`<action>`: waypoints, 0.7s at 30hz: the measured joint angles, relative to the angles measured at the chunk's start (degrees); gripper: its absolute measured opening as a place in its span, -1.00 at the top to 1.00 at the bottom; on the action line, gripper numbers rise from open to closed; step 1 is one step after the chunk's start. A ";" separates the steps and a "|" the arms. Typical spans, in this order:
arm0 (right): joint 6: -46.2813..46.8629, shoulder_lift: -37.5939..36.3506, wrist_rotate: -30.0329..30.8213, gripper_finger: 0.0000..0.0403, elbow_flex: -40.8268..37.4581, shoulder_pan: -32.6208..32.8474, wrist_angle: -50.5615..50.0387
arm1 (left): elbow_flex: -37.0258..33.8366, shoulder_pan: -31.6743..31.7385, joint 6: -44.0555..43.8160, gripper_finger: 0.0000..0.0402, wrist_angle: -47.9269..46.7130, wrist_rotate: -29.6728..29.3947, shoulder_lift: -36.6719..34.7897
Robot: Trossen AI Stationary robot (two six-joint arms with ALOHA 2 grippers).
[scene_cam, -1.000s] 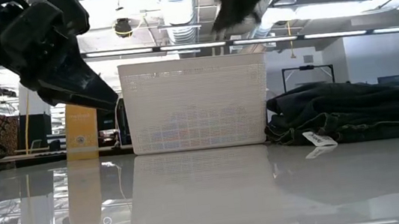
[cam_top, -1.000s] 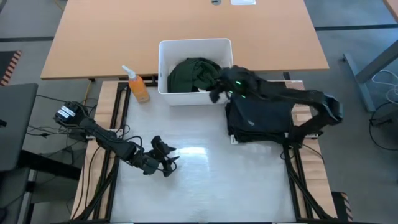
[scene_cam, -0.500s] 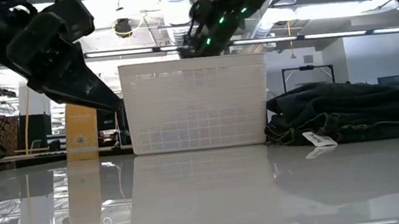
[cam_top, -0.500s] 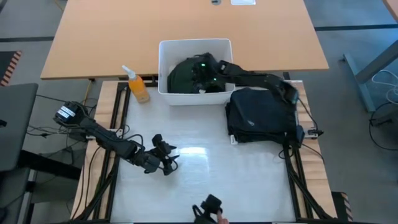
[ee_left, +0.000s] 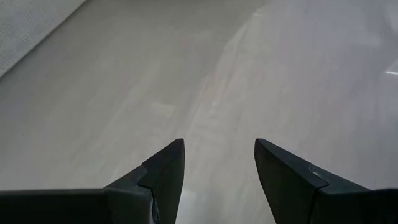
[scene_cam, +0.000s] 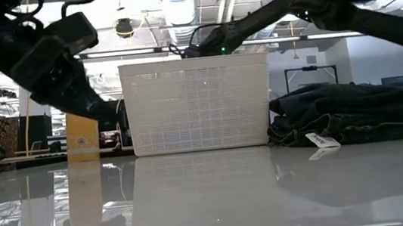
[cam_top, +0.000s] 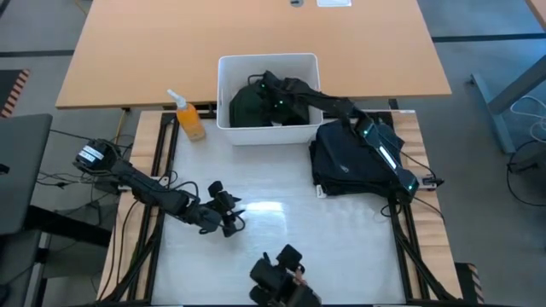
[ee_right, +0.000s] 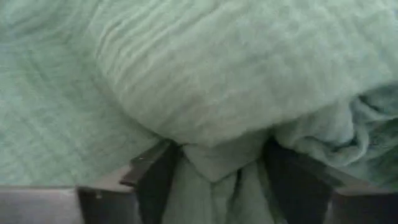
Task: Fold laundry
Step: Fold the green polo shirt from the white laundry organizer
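Observation:
The laundry shows as a dark green garment (cam_top: 246, 104), bunched up inside the white bin (cam_top: 223, 64), and as a folded dark stack (cam_top: 354, 162) lying on the table right of the bin. My right gripper (cam_top: 266, 85) reaches down into the bin, open, with green cloth (ee_right: 205, 74) filling its wrist view. My left gripper (cam_top: 232, 215) hovers open over the bare table at the left, with nothing between its fingers (ee_left: 165, 171). My right gripper comes at the green garment from above, slanting down from the table's right. Its open fingers (ee_right: 155, 177) are sunk into the cloth on either side of a raised fold (ee_right: 214, 155). The garment lies heaped in the bin.
An orange spray bottle (cam_top: 189, 119) stands left of the bin. A dark object (cam_top: 281, 277) sits at the table's near edge. The white table (cam_top: 281, 230) lies bare between the arms. The bin's perforated wall (scene_cam: 197, 106) faces the low view, the dark stack (scene_cam: 361, 110) beside it.
My right gripper has swung from above the folded dark stack a little to the left, dropped into the bin and tipped downward onto the green garment. A dark object has come into view at the near edge.

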 joint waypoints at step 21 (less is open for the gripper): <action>-4.33 -26.45 -8.52 0.88 -0.72 3.71 4.14 | -1.49 0.17 3.17 0.08 3.12 -0.02 0.00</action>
